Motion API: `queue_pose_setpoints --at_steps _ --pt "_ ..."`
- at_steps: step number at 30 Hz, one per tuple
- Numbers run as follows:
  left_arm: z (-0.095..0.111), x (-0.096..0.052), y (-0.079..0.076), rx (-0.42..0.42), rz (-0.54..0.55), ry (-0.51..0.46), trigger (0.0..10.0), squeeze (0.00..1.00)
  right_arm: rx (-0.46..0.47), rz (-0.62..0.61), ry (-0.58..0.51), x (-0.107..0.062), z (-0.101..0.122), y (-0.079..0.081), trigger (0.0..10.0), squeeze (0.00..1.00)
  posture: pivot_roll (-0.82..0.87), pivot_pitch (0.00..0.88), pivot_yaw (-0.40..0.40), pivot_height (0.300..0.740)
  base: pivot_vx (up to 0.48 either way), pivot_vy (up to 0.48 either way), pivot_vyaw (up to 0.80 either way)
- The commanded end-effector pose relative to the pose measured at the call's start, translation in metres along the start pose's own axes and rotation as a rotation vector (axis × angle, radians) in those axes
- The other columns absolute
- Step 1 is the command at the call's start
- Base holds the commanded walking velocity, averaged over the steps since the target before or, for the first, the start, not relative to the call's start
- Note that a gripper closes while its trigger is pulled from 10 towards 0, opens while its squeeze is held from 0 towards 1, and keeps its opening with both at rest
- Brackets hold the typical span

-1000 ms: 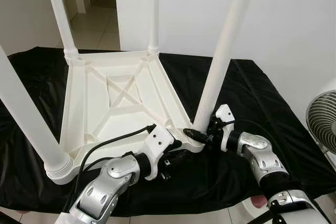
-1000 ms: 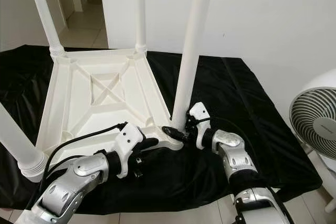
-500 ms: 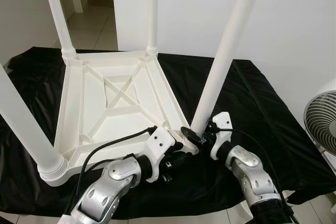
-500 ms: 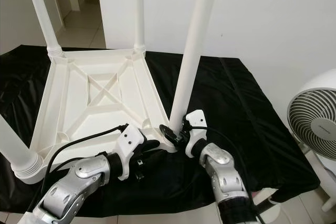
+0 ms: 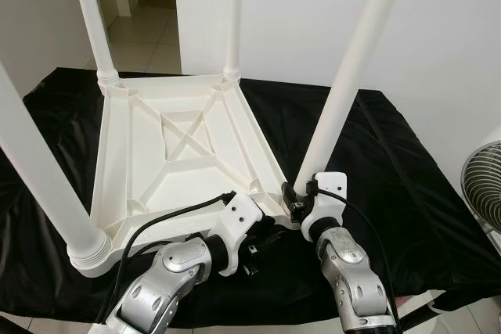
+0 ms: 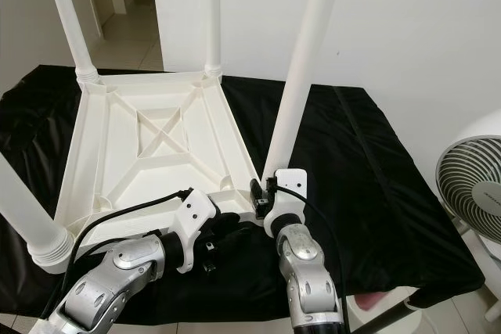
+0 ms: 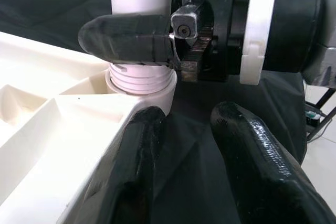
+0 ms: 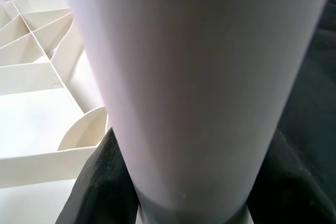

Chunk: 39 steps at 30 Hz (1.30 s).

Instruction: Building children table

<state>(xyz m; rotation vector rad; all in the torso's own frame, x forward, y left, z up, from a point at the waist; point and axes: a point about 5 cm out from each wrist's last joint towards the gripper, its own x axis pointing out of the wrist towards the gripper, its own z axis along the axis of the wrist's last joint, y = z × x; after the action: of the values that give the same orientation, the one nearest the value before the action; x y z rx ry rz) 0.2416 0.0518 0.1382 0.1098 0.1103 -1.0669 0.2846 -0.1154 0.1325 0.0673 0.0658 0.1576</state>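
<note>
Right gripper (image 5: 296,195): fingers pinching the near-right leg (image 5: 344,91) just above its threaded base, one finger (image 7: 128,38) wrapped across the front of it.
Left gripper (image 7: 189,145): fingers spread, one finger (image 7: 134,156) touching the white corner rim, the other over the cloth (nothing held between them).
Children's table (image 5: 176,154): white plastic, upside down, ribbed underside up, four legs pointing upward.
Near-right leg: tilted toward 1 o'clock, standing in the corner socket (image 7: 142,85).
Black cloth (image 5: 391,170): spread beneath the table.
Fan (image 6: 473,193): at 3 o'clock, well apart from the table.
</note>
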Motion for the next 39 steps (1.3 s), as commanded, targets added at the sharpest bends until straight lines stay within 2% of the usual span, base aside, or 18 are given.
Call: queue_pose_setpoints --at_steps 1,2,3,4,8,13,14,16,19,23,25,28,31,32,39 --pt "0.000 0.000 -0.004 -0.005 -0.021 0.001 10.0 0.00 0.028 -0.022 0.080 -0.003 -0.013 -0.002 2.8 0.00 -0.01 0.040 -0.050 0.740 0.000 0.000 0.00" --pt "0.000 0.000 -0.004 -0.005 -0.021 0.001 10.0 0.00 0.028 -0.022 0.080 -0.003 -0.013 -0.002 2.8 0.00 -0.01 0.040 -0.050 0.740 0.000 0.000 0.00" --pt "0.000 0.001 -0.004 -0.004 -0.023 0.001 10.0 0.00 0.017 0.022 0.064 -0.002 -0.008 0.000 10.0 0.33 -0.01 0.039 -0.052 0.740 0.000 0.000 0.00" --pt "0.000 0.001 -0.003 -0.002 -0.024 0.001 10.0 0.00 0.022 0.068 0.036 0.000 -0.003 0.000 10.0 1.00 -0.01 0.034 -0.053 0.740 0.000 0.000 0.00" --pt "0.001 0.001 -0.002 0.001 -0.025 0.000 10.0 0.00 0.029 0.129 -0.010 0.000 0.005 -0.003 10.0 1.00 0.00 0.032 -0.054 0.740 0.000 0.000 0.00" --pt "0.001 0.001 -0.002 0.006 -0.023 0.002 10.0 0.00 -0.088 0.265 -0.028 -0.003 0.011 -0.027 10.0 1.00 0.00 0.017 -0.055 0.740 0.000 0.000 0.00" --pt "0.001 0.001 -0.001 0.006 -0.023 0.001 10.0 0.00 -0.094 0.332 -0.018 -0.005 0.012 -0.029 10.0 0.00 0.00 0.008 -0.052 0.740 0.000 0.000 0.00" --pt "0.001 0.001 -0.001 0.007 -0.023 0.001 10.0 0.00 -0.096 0.381 -0.011 -0.007 0.012 -0.030 10.0 0.00 0.00 0.008 -0.052 0.740 0.000 0.000 0.00" --pt "0.001 0.002 -0.001 0.012 -0.030 0.000 10.0 0.00 -0.186 0.555 0.021 -0.011 0.010 -0.034 10.0 0.00 -0.01 0.000 -0.043 0.740 0.000 0.000 0.00" --pt "0.002 0.003 -0.001 0.013 -0.033 0.000 10.0 0.00 -0.210 0.589 0.023 -0.011 0.010 -0.034 10.0 0.00 -0.01 0.000 -0.043 0.740 0.000 0.000 0.00" --pt "0.002 0.004 0.000 0.017 -0.037 -0.001 10.0 0.00 -0.237 0.675 0.037 -0.008 0.008 -0.034 10.0 0.00 -0.01 0.000 -0.041 0.740 0.000 0.000 0.00" --pt "0.003 0.004 0.000 0.018 -0.038 -0.001 10.0 0.00 -0.246 0.708 0.043 -0.006 0.007 -0.033 10.0 0.00 -0.01 0.000 -0.041 0.740 0.000 0.000 0.00" --pt "0.004 0.005 0.000 0.021 -0.040 -0.003 10.0 0.00 -0.266 0.760 0.048 0.004 0.004 -0.029 10.0 0.00 -0.01 0.000 -0.037 0.740 0.000 0.000 0.00" --pt "0.004 0.005 0.000 0.023 -0.041 -0.003 10.0 0.00 -0.277 0.780 0.049 0.013 0.002 -0.027 10.0 0.00 0.00 0.000 -0.035 0.740 0.000 0.000 0.00" --pt "0.004 0.005 0.000 0.022 -0.040 -0.003 10.0 0.00 -0.285 0.808 0.060 0.023 -0.001 -0.027 10.0 0.00 0.00 0.000 -0.035 0.740 0.000 0.000 0.00"
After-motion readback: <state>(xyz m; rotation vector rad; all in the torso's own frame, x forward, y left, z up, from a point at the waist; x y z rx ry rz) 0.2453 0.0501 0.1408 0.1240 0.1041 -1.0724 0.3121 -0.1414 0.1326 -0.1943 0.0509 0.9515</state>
